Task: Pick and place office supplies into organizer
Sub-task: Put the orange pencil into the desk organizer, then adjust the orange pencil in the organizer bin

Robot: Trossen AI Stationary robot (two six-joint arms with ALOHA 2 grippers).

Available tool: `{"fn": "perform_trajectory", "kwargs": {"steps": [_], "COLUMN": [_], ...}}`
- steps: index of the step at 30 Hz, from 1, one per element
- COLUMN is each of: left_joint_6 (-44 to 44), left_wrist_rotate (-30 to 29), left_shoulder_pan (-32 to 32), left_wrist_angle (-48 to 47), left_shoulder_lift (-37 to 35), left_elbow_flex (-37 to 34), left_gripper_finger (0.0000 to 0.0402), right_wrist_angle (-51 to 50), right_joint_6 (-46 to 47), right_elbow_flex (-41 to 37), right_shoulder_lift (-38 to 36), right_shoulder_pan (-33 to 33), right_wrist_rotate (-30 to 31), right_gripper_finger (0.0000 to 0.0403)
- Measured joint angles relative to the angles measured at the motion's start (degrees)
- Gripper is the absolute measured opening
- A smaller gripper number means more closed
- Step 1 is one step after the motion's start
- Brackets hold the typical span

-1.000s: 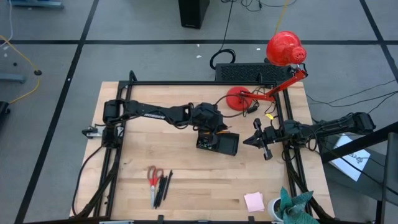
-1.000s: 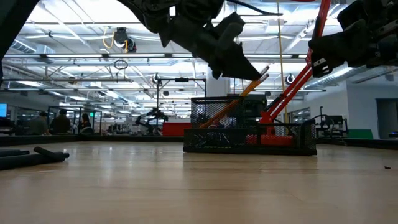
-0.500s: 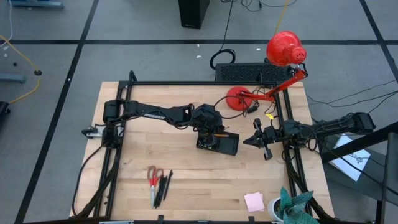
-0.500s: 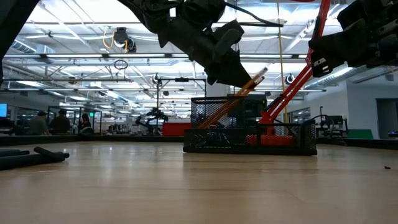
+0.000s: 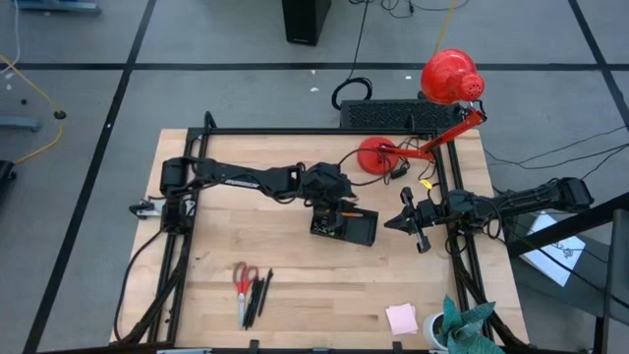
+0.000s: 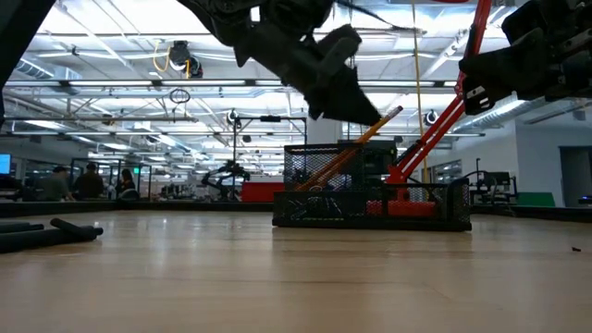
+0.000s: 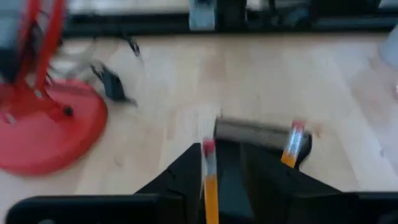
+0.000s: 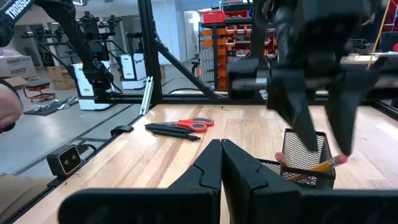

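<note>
The black mesh organizer stands mid-table with two orange pencils leaning in it, eraser ends up. My left gripper hovers over it, open, fingers pointing down. One pencil's eraser end stands between the fingers, and the other pencil leans beside them. My right gripper waits shut to the organizer's right. Red-handled scissors and black pens lie near the front edge, the pink sticky-note pad front right. My left gripper's open fingers stand on either side of one pencil's eraser end, coming from above. The pencil runs close along one finger's inner side; whether it touches I cannot tell. Its lower end sits in the organizer and it leans.
The red lamp's round base sits just behind the organizer, its arm rising to the head at far right. A green-leaved potted plant stands at the front right corner. A small yellow piece lies near the right frame. Bare wood lies between the organizer and the scissors.
My left gripper dipped a little toward the organizer, then rose again and drew slightly back from the pencils. The pencils stayed leaning in the organizer. The right arm kept still.
</note>
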Motion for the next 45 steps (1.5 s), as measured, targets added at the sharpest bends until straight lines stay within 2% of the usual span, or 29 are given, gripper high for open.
{"fn": "perform_trajectory", "kwargs": {"steps": [5,11,17,21,23,25,27,33,38,45], "left_joint_6": [1.79,-2.67,-5.9,-14.44,-20.31,-23.89,-25.73,-25.03,-16.85,-1.47], "left_wrist_rotate": [-1.97,-5.75,-9.65,-19.26,-23.94,-28.39,-32.27,-41.56,-41.02,-31.61], "left_shoulder_pan": [-0.85,-5.02,-14.83,-24.42,-28.45,-31.99,-34.3,-34.5,-29.64,-22.58], "left_wrist_angle": [-2.39,-11.9,-26.42,-38.02,-39.8,-39.72,-37.22,-30.06,-25.28,-14.57], "left_shoulder_lift": [-4.99,-14.04,-17.09,-16.6,-16.03,-15.62,-15.58,-14.45,-11.57,-6.8], "left_elbow_flex": [0.0,0.07,0.07,0.0,0.0,0.0,-0.02,0.02,0.02,-0.02], "left_gripper_finger": [0.0148,0.0137,0.0094,0.005,0.0027,0.0008,0.0006,0.0007,0.0017,0.0116], "right_wrist_angle": [-0.04,0.42,0.42,0.44,0.42,0.37,0.36,1.45,2.43,2.14], "right_joint_6": [-0.02,-0.02,0.54,1.03,1.03,1.03,1.03,1.03,1.03,0.53], "right_elbow_flex": [0.02,0.0,0.0,0.01,0.0,0.0,0.01,0.0,0.02,0.02], "right_shoulder_lift": [0.05,0.17,0.19,0.19,0.18,0.19,0.17,0.18,0.18,0.26], "right_shoulder_pan": [0.0,0.0,0.0,0.0,0.0,0.0,0.0,0.0,0.0,0.0], "right_wrist_rotate": [0.0,0.02,-0.02,-0.06,-0.15,-0.17,-0.03,0.09,0.13,0.09], "right_gripper_finger": [0.0,0.0,0.0,0.0,0.0,0.0,0.0,0.0,0.0,0.0]}}
